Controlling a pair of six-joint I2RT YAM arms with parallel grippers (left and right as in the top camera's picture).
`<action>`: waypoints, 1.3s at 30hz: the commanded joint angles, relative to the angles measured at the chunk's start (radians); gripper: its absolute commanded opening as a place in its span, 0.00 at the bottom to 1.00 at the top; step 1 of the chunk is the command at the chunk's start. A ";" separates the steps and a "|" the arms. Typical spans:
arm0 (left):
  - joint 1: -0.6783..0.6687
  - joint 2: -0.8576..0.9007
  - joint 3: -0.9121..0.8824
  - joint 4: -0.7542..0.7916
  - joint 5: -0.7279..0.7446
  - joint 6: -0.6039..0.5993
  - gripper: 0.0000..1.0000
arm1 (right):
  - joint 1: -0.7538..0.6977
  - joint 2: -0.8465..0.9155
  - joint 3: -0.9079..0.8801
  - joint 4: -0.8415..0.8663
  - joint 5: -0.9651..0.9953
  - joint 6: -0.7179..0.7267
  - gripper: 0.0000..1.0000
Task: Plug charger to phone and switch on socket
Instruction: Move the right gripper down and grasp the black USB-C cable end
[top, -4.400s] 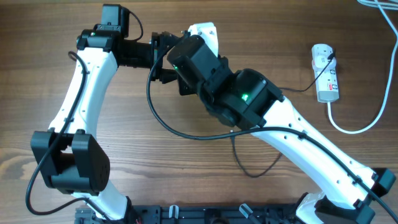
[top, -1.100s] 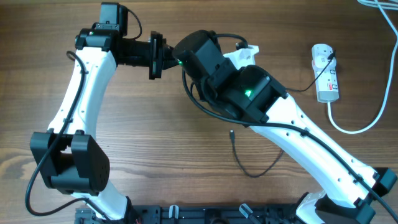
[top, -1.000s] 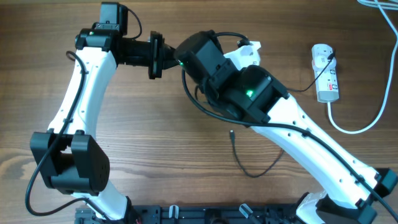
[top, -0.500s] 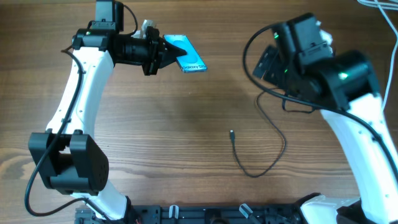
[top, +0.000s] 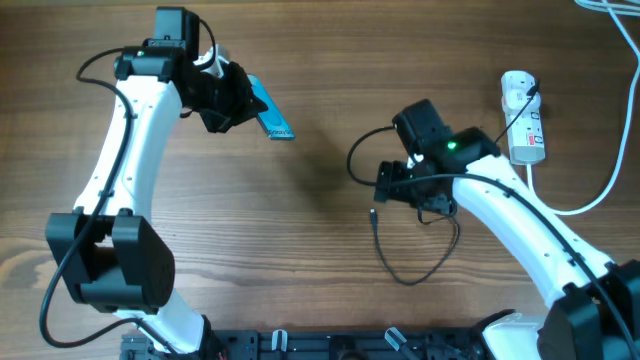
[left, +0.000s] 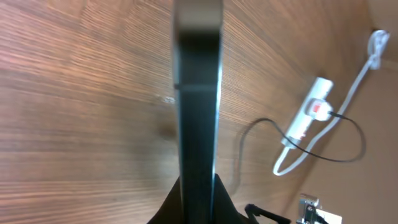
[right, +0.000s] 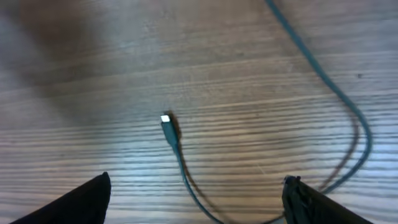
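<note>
The phone (top: 270, 112) is being clamped by the left pincer (top: 238, 100). The right pincer (right: 198, 198), spread wide and empty, is being held above the charger (right: 171, 134) on the table (right: 74, 74).

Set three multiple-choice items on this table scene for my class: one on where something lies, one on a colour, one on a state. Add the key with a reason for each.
1. Where is the small connector tip of the thin black charger cable?
A on the brown wooden table
B plugged into the phone
C between the right jaws

2. What colour is the screen of the flat rectangular smartphone?
A red
B cyan
C yellow

3. How do the jaws of the right gripper stand?
A open and empty
B shut on the cable
C shut on the phone

Key: A, the tip lies bare on the wood; B, the overhead view shows cyan; A, the jaws stand wide apart above the tip.
</note>
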 joint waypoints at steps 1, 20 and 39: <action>-0.034 -0.025 0.008 0.003 -0.086 0.041 0.04 | 0.009 0.014 -0.062 0.045 -0.066 -0.028 0.83; -0.042 -0.023 0.008 0.003 -0.133 0.030 0.04 | 0.211 0.290 -0.069 0.161 0.073 -0.021 0.39; -0.042 -0.023 0.008 0.006 -0.133 0.011 0.04 | 0.244 0.317 -0.120 0.180 0.101 0.003 0.24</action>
